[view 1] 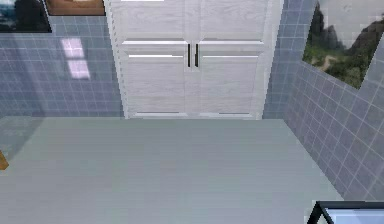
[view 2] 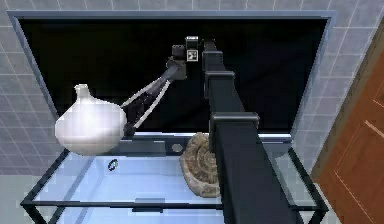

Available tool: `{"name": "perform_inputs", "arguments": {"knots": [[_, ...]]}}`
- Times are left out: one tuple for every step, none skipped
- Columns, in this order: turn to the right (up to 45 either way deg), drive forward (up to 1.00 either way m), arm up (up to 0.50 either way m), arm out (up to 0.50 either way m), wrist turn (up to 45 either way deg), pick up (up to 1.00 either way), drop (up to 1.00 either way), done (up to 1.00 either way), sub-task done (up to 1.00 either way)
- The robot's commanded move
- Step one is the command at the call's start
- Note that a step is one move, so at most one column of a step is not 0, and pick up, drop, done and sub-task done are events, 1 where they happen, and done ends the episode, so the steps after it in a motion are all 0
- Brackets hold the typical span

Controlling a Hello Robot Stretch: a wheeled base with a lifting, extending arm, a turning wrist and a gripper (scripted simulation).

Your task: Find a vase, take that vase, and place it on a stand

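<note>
A black screen [view 2: 120, 55] backs a glass tabletop [view 2: 130, 188]. The dark arm [view 2: 232, 130] crosses the screen and half hides a brown ridged lump [view 2: 198, 165] below it. The white vase [view 2: 90, 122] is at the screen's lower left, at the jaws' tips; I cannot tell whether they grip it.

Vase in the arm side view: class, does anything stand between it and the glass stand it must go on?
Nothing visible does. The white vase hangs over a bare stretch of the glass stand. A brown ribbed object lies on the stand toward the view's right, beside the arm.
</note>
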Motion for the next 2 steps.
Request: {"name": "perform_inputs", "arguments": {"knots": [[0.0, 0.00, 0.00, 0.00, 45.0, 0.00, 0.00, 0.00, 0.00], [0.0, 0.00, 0.00, 0.00, 45.0, 0.00, 0.00, 0.00, 0.00]]}}
